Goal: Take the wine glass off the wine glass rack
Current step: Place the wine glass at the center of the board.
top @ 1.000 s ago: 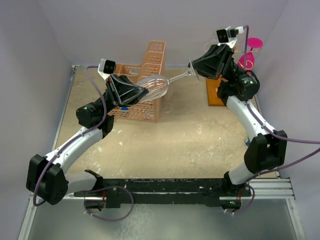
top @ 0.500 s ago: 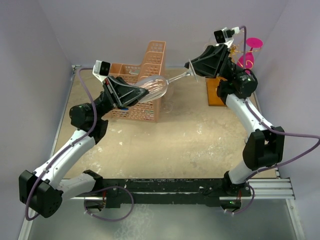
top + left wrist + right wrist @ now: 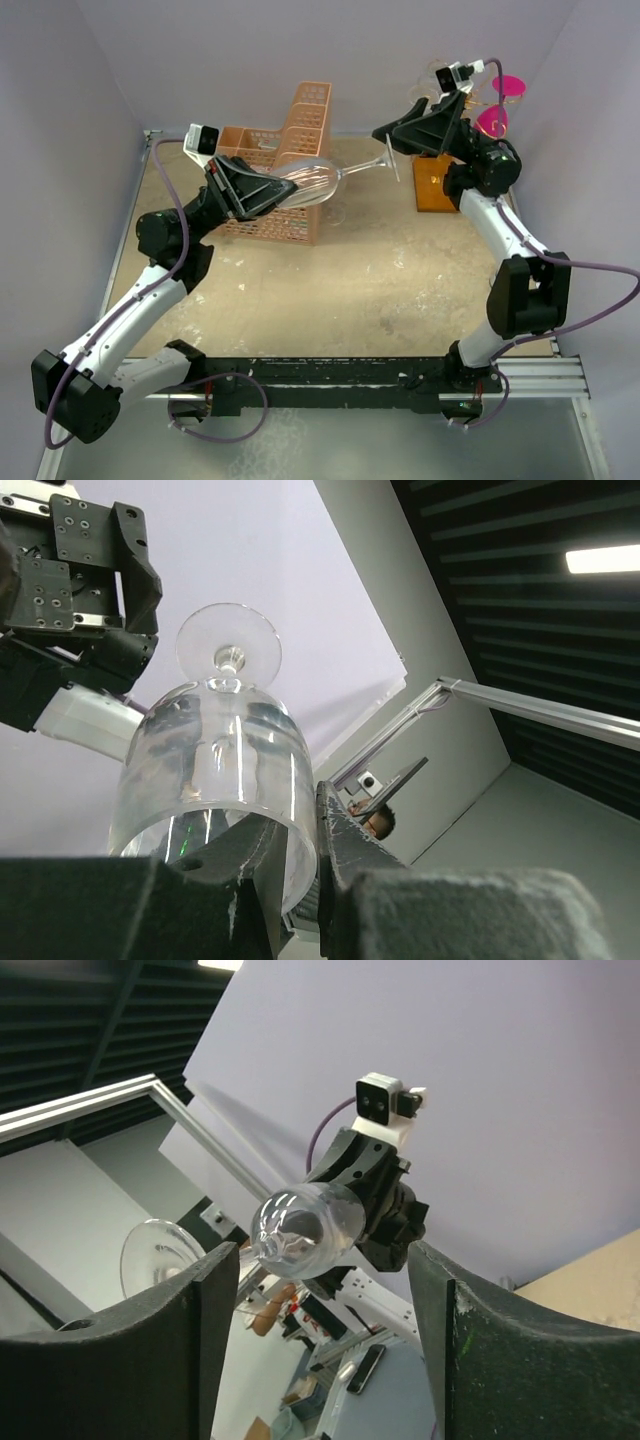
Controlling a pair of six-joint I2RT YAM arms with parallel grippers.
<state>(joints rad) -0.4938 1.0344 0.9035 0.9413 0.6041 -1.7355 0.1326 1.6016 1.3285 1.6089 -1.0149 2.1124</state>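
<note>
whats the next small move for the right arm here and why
Probably draw the right gripper back, away from the glass. Its jaws stand wide open by the foot and grip nothing, while the left gripper is shut on the bowl and holds the glass sideways in the air. Backing off first should let the glass be carried away without a knock.

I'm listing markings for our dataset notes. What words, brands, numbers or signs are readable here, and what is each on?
No readable text in any view.
On the wine glass, the wine glass rack and the basket: no print shows.
On the wrist camera of the left arm: any marking is too small to read.
</note>
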